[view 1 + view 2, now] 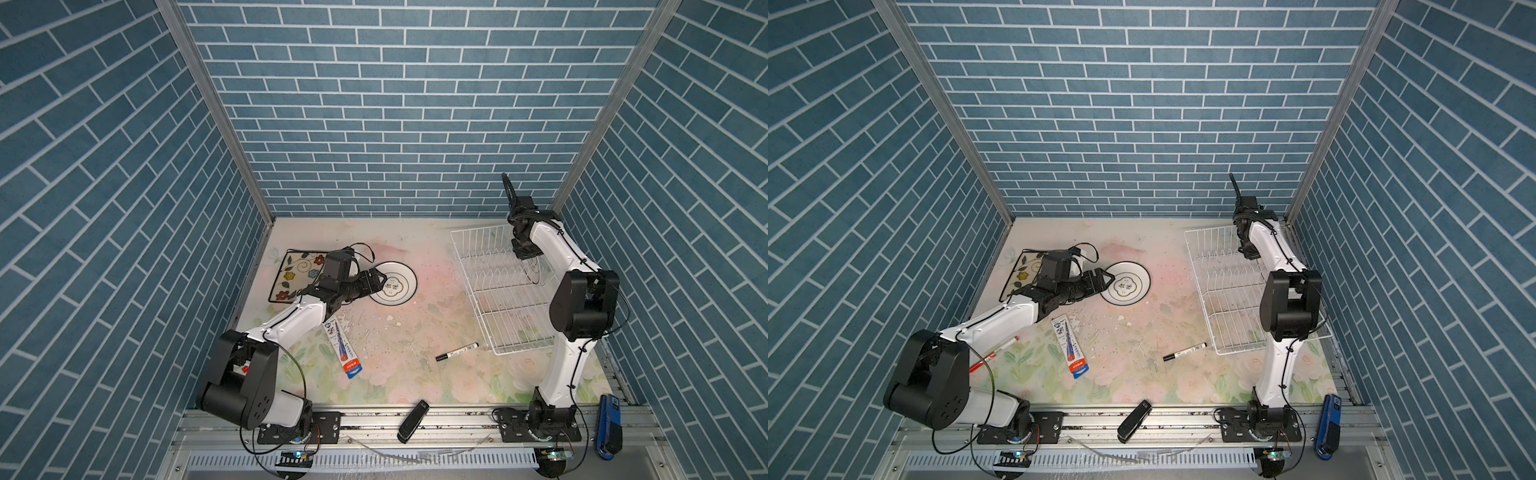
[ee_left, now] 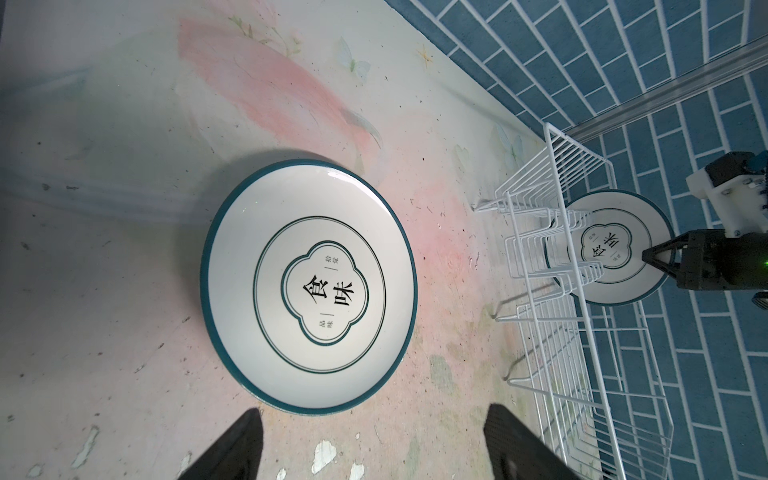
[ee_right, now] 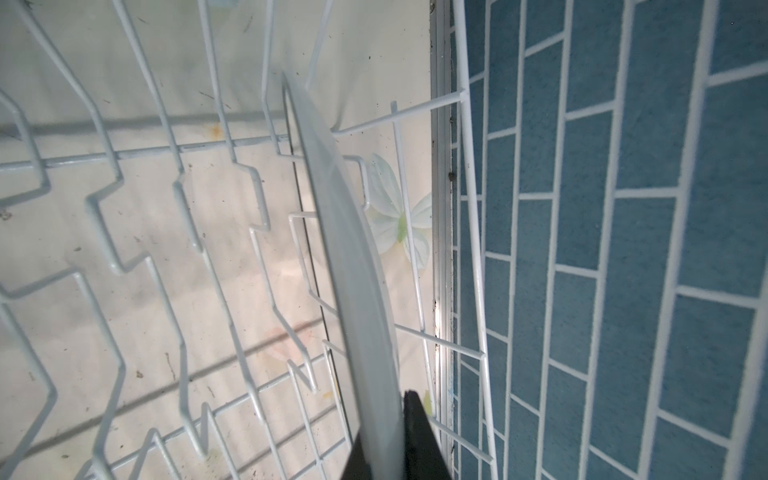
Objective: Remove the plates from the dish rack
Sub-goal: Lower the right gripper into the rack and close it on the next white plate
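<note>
Round plate [image 2: 606,253] on edge in the dish rack [image 1: 519,328], my right fingers [image 2: 665,259] clamped on its rim.
It stands among the upright prongs toward the rack's far right side, and I pinch the rim from above. A second round plate [image 1: 392,286] lies flat on the bench [image 1: 415,332], my left fingers [image 1: 376,276] spread apart just beside its edge, holding nothing. The flowered square plate [image 1: 297,274] lies flat near the left wall.
</note>
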Tool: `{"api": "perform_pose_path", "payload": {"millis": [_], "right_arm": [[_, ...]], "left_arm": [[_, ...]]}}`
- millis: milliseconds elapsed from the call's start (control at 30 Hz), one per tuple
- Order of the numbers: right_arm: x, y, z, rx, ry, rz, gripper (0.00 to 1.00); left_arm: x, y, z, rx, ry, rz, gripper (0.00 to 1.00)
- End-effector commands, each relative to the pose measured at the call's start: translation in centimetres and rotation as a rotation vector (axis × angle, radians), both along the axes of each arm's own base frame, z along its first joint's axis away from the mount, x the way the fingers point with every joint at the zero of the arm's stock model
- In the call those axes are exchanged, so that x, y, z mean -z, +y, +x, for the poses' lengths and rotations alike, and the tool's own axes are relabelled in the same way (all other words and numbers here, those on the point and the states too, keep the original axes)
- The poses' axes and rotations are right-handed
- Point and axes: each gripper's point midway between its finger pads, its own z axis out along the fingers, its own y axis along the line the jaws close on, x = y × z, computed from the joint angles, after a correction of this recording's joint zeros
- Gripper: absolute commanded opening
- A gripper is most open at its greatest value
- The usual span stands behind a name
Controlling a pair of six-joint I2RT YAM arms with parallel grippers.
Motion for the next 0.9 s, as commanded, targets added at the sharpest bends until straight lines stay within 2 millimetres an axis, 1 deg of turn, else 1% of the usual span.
{"api": "perform_pose_path", "payload": {"millis": [0,233,400,633,733,867], "right_arm": [[0.40,0.12,-0.17,0.003,0.016,0.002,0.09],[0.23,0.19,-0.28,-0.002,0.021,-0.020,0.06],[0.19,0.42,-0.17,-0.011,0.024,-0.047,0.00],[0.55,0.55,0.09,-0.024,0.036,-0.111,0.00],[0.50,0.81,0.18,-0.026,0.029,-0.111,0.00],[-0.04,0.94,0.28,-0.025,0.010,-0.116,0.00]], "left_arm": [[-0.57,-0.37,0.10,0.010,-0.010,-0.009,0.85],[-0.71,-0.30,-0.04,0.009,-0.013,-0.011,0.86],[-0.63,-0.34,-0.10,0.011,-0.007,-0.011,0.86],[-0.57,-0.27,-0.31,0.010,-0.003,-0.012,0.85],[-0.54,-0.23,-0.39,0.011,-0.004,-0.010,0.85],[-0.42,-0.22,-0.47,0.012,-0.002,-0.009,0.86]]}}
